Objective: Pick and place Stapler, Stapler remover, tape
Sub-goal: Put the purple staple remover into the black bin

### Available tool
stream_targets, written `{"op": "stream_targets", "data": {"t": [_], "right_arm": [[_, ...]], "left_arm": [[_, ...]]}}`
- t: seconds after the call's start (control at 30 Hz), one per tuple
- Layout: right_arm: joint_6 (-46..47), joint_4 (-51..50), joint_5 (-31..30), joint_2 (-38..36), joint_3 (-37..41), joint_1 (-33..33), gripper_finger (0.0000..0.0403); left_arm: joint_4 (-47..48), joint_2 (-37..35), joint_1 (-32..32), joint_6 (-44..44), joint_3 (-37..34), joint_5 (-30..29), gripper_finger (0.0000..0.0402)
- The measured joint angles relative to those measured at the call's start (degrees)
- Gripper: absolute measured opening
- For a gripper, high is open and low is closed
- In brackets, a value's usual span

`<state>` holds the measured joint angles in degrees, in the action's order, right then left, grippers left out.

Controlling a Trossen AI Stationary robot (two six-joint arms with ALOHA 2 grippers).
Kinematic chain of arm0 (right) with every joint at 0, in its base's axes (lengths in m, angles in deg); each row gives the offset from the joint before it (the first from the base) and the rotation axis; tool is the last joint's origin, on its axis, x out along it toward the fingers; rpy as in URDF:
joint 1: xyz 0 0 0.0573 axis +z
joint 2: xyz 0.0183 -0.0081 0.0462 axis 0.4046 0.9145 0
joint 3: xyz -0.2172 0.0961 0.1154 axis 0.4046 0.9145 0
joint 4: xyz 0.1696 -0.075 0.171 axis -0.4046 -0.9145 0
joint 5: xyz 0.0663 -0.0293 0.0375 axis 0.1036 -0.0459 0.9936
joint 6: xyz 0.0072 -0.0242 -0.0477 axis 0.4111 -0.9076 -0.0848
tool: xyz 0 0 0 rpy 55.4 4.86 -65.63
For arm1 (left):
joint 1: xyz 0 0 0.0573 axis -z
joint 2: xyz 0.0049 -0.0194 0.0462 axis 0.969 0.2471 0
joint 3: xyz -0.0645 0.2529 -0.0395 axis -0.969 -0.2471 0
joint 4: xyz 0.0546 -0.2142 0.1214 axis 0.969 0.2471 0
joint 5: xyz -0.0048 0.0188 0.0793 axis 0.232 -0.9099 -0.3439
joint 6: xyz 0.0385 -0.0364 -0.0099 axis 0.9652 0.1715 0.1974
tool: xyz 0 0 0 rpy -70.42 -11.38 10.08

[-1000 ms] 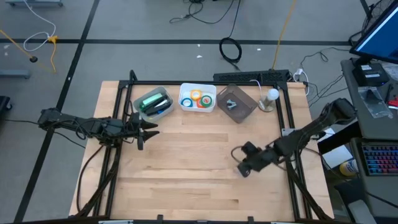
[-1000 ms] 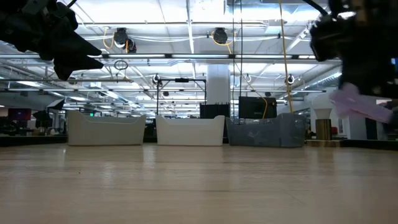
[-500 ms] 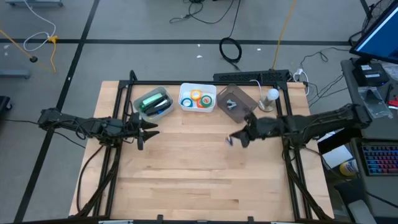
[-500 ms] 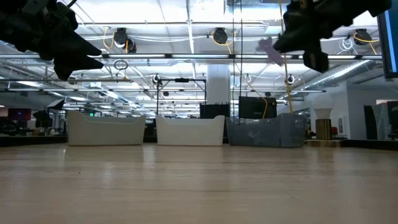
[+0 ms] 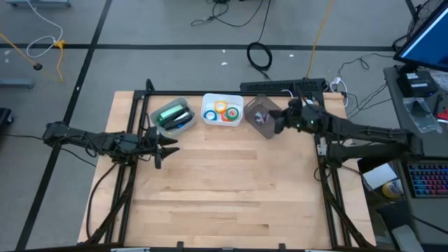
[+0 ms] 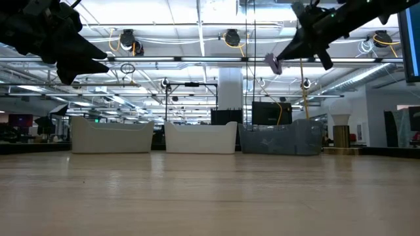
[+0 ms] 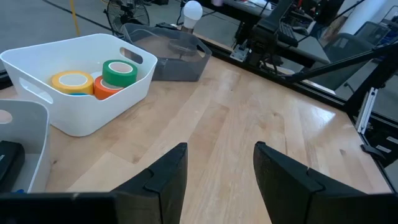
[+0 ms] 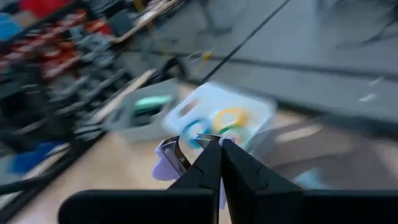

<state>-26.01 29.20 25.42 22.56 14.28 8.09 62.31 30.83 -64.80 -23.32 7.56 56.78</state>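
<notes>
No legible brand or writing that we can make out on any item. Our right gripper is pinched tight on the lilac stapler remover, held in the air just over the grey bin; beyond its fingertips sits the white bin with the tape rolls (yellow, green, orange and blue), and past that another pale bin with a green item we cannot identify. Our left gripper hangs with fingers partly open, holding nothing, the white bin of tape just ahead of it and the pale bin beside it.
</notes>
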Motion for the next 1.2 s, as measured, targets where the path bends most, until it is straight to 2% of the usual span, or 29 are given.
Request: {"op": "stream_targets", "data": {"t": [0.17, 0.33, 0.6, 0.7, 0.8, 0.97, 1.2], "right_arm": [[-7.4, 0.2, -2.1, 1.3, 0.0, -6.4, 0.0000], [-9.3, -2.6, -1.6, 5.1, 0.0, -12.3, 0.0000], [-9.0, -4.1, 7.4, 14.4, 0.0, -19.3, 0.0000], [-8.9, -4.6, 10.2, 16.7, -0.1, -20.4, 0.0000], [-9.3, -9.8, 11.8, 18.6, -1.6, -21.2, 0.0000], [-12.8, -18.5, 11.8, 21.5, -7.2, -21.4, 0.0000], [-15.5, -25.2, 11.9, 26.5, -14.1, -21.4, 0.0000]], "left_arm": [[0.0, 0.0, 0.0, 0.0, 0.0, 0.0, 0.0182], [0.0, 0.0, 0.0, -0.1, 0.0, 0.0, 0.0182], [-0.4, 0.0, 0.0, -0.5, 0.0, 0.0, 0.0182], [-0.4, 0.0, 0.0, -0.5, 0.0, 0.0, 0.0182], [-0.4, 0.0, 0.0, -0.5, 0.0, 0.0, 0.0182], [-0.5, 0.0, 0.0, -0.7, 0.0, 0.0, 0.0182], [-0.9, 0.0, 0.0, -0.5, 0.0, 0.0, 0.0182]]}}
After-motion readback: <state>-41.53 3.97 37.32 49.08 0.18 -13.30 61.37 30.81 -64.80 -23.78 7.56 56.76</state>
